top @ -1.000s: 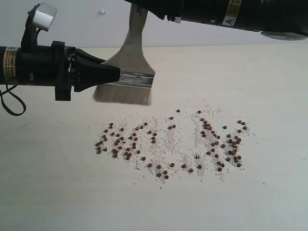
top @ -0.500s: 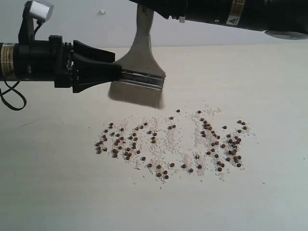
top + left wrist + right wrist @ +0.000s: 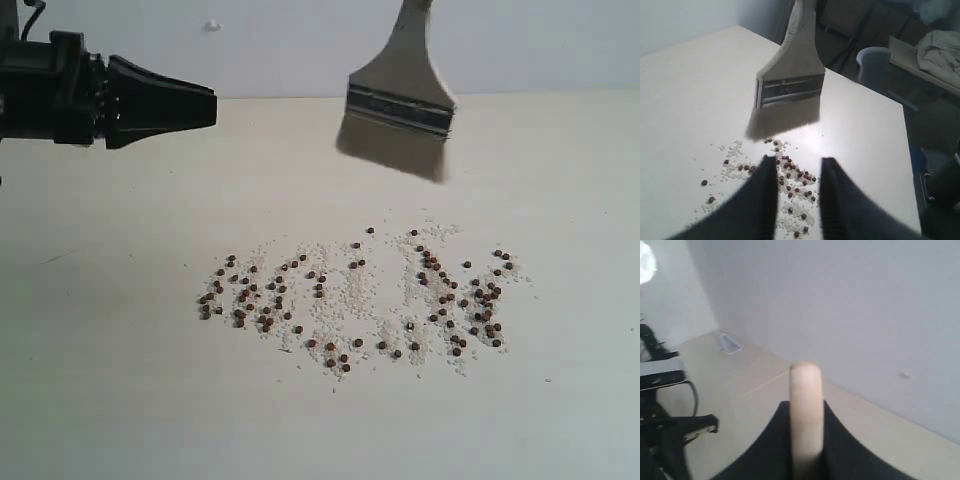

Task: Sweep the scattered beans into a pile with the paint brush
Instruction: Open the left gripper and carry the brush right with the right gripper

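Your R end effector [image 3: 806, 432] is clamped on the handle of the paint brush [image 3: 400, 105]. The handle end stands up between the jaws, but you only see that grip in the R wrist view. In the exterior view the end effector itself is cut off at the top edge.

The brush hangs bristles-down [image 3: 390, 150], a bit tilted and clear of the tabletop [image 3: 120, 390], over the far side of the spill. The beans [image 3: 318, 290] lie on the near side of the bristles and below them, mixed w/ white grains [image 3: 340, 305]. The band's long axis runs L-R, and the brush sits nearer its R half.

So, as I judge it, the next move is down and toward the near side, then along that L-R line.

Your L end effector [image 3: 208, 100] is far-left of the beans and carries nothing. The L wrist view shows its jaws part-way apart w/ beans and white grains seen through the gap; from the side they look like one wedge.

The L wrist view also gives you the ferrule face-on. The R wrist view shows no beans at all.
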Tool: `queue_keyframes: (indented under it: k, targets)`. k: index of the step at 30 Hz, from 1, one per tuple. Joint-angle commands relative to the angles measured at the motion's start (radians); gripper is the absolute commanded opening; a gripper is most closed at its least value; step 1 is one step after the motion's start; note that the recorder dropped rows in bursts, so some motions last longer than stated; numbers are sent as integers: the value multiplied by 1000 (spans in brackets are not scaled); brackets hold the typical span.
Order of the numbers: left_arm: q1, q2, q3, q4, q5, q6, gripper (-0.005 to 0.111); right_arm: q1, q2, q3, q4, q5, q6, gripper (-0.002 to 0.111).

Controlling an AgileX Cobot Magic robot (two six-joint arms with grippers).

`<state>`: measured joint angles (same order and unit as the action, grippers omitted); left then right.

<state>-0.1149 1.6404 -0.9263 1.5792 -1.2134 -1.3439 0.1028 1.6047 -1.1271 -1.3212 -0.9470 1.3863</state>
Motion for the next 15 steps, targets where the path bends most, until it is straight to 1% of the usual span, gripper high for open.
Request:
queue_keyframes:
  k: [1, 2, 4, 6, 8, 11, 12, 13, 14, 15]
  targets:
    - [1, -65, -7, 32, -8, -102, 2, -4, -200, 94, -1, 227, 87, 0]
    - [1, -79, -7, 37, -8, -115, 0, -4, -247, 115, -4, 266, 105, 0]
    - [1, -109, -7, 31, -8, -149, 0, -2, -346, 180, 11, 339, 114, 0]
    - [1, -147, 17, -18, -8, -193, 0, 12, -463, 253, 33, 447, 125, 0]
    - [1, -190, 66, -120, -1, -199, 0, 26, -568, 309, 34, 551, 144, 0]
    - [1, -279, 166, -292, 63, -106, 0, 50, -766, 401, 34, 727, 216, 0]
    - [1, -308, 190, -317, 100, -91, 0, 54, -828, 426, 34, 766, 232, 0]
    - [1, -345, 217, -336, 170, -91, 0, 54, -873, 449, 34, 796, 240, 0]
    - [1, -428, 268, -337, 328, -91, 0, 54, -978, 492, 34, 846, 240, 0]
    - [1, -462, 290, -337, 395, -91, 0, 54, -1022, 507, 40, 860, 240, 0]
